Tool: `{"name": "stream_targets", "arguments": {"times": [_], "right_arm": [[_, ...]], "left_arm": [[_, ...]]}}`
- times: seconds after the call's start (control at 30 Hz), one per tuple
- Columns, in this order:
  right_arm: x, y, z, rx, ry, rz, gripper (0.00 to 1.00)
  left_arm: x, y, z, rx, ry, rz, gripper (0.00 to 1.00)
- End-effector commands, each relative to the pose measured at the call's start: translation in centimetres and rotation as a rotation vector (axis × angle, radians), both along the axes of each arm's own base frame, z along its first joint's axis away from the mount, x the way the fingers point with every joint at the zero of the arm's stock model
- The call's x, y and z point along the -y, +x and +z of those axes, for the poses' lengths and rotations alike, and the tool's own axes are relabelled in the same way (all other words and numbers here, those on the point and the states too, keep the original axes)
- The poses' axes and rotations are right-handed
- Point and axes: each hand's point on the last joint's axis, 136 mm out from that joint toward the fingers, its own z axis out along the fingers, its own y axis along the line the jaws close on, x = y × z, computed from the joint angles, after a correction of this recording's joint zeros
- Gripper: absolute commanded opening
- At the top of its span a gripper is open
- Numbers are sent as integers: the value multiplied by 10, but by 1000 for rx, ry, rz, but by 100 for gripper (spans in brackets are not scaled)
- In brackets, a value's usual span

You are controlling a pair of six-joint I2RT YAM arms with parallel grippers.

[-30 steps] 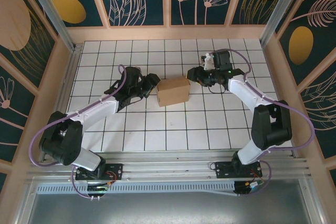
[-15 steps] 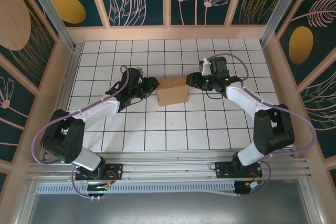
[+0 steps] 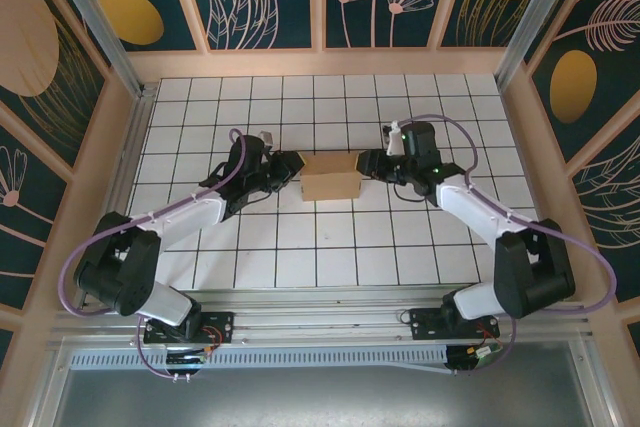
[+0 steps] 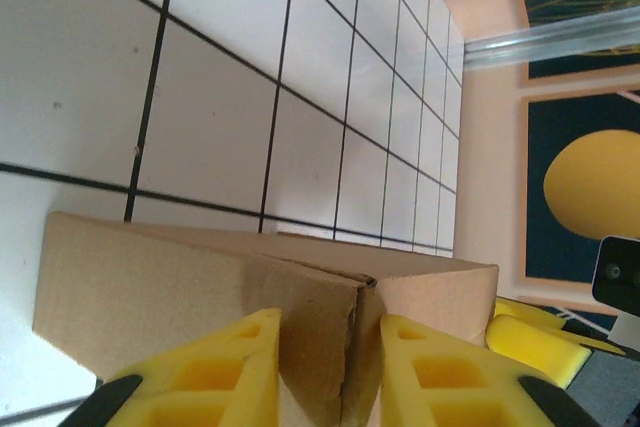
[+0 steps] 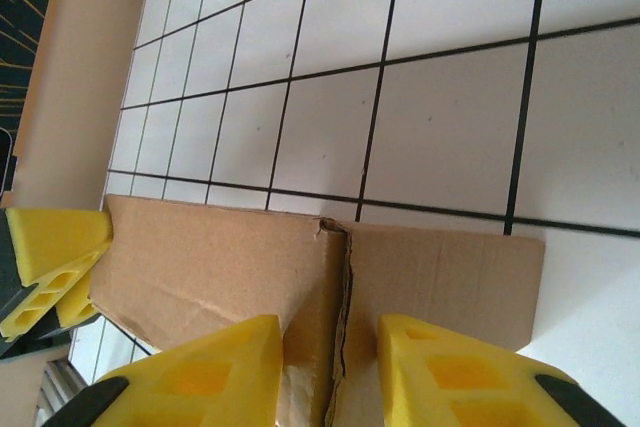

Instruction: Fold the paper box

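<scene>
White gridded bench [image 3: 300,247] carries the plain brown kraft cardboard box [image 3: 331,179] near its middle. At the box's left side, the left end effector [image 3: 293,169] is narrowly parted. The right end effector [image 3: 366,163] is at the box's right side, also narrowly parted. Each straddles a cardboard seam.

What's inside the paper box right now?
Of the paper box only outer brown faces show, closed along a flap seam. The interior is covered, so any contents cannot be seen.
</scene>
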Motion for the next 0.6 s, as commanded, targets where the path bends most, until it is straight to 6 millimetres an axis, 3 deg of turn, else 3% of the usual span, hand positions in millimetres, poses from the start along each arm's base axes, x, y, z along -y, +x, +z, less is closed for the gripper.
{"name": "stream_targets", "arguments": {"times": [0.0,0.13,0.23,0.4,0.5,0.57], "right_arm": [[1,-63,-45,-216,-32,32,32],[13,-108,-54,-271,-43,1,35],[20,-123,-41,-263,-14,-24,40],[21,-121,-17,-200,67,-58,51],[29,-104,-29,-174,29,-132,55],[30,-94,-45,-190,13,-171,55]], "left_arm": [[-10,-75,-79,-290,191,-81,27],[-12,-123,-96,-358,208,-105,40],[-17,-136,-90,-340,176,-84,59],[-27,-122,-60,-181,193,-45,81],[-22,-109,-55,-105,188,-34,84],[-9,-98,-50,-38,178,-76,84]]}}
